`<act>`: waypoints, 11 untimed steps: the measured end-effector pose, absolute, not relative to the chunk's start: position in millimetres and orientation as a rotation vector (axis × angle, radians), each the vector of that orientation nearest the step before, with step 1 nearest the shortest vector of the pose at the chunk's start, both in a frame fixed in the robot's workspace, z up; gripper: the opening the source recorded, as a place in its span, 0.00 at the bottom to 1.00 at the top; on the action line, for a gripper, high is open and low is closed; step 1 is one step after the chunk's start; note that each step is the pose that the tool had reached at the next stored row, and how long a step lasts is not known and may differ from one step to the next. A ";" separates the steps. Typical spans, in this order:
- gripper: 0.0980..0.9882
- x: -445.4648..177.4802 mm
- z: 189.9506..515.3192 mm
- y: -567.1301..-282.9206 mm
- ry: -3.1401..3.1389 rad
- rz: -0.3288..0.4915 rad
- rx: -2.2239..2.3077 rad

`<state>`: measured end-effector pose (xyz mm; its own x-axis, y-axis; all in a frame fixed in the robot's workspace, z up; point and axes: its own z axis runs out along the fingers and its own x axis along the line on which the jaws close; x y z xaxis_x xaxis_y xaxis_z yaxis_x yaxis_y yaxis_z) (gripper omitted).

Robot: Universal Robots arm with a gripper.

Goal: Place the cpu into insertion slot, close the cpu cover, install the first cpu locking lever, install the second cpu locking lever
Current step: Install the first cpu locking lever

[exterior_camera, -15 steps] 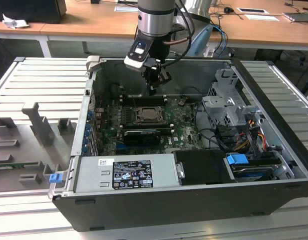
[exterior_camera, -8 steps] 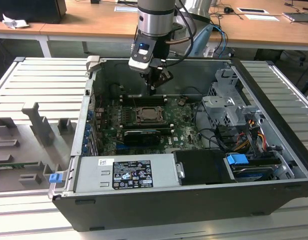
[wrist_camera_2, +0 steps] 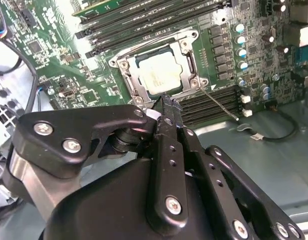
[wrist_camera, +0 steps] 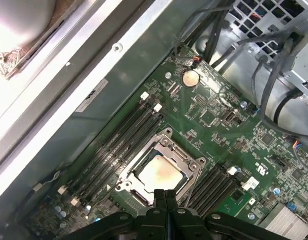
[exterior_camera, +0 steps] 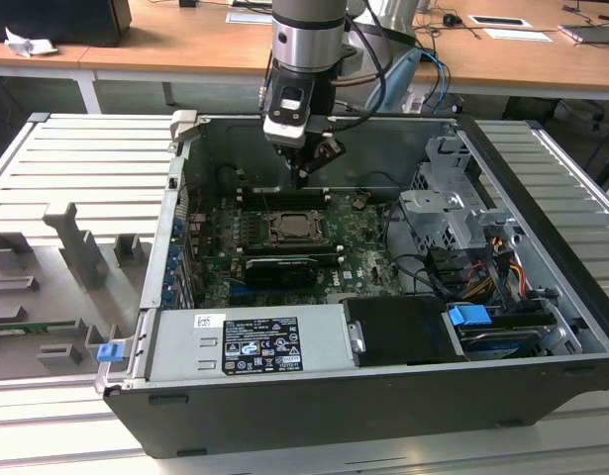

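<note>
Hovers with gripper [wrist_camera_2: 163,102] pinched fully together, gripping nothing, just above slot [wrist_camera_2: 122,65] edge, cpu [wrist_camera_2: 161,72] seated under closed cover [wrist_camera_2: 133,82].

This looks like a robotics lab or test workshop. An industrial robot arm [exterior_camera: 306,40] hangs over an opened computer case [exterior_camera: 314,396], whose green circuit board [wrist_camera: 219,115] lies bare. The case sits on a ribbed metal tabletop [exterior_camera: 96,158] that also carries grey moulded holders [exterior_camera: 81,242]. Behind stand wooden desks [exterior_camera: 185,45] with papers [exterior_camera: 512,34] and loose cables [exterior_camera: 438,74], as in a shared work room.
</note>
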<state>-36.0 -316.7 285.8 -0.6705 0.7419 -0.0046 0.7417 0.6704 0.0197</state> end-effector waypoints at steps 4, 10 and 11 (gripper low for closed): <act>0.01 -36.0 285.7 -316.7 2.914 0.026 1.143; 0.01 -36.0 285.4 -316.7 2.983 0.027 0.952; 0.01 -36.0 285.5 -316.7 2.992 0.027 0.924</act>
<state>-36.0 -316.7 285.5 -0.8259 0.5638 -0.0046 0.5636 0.8258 0.0196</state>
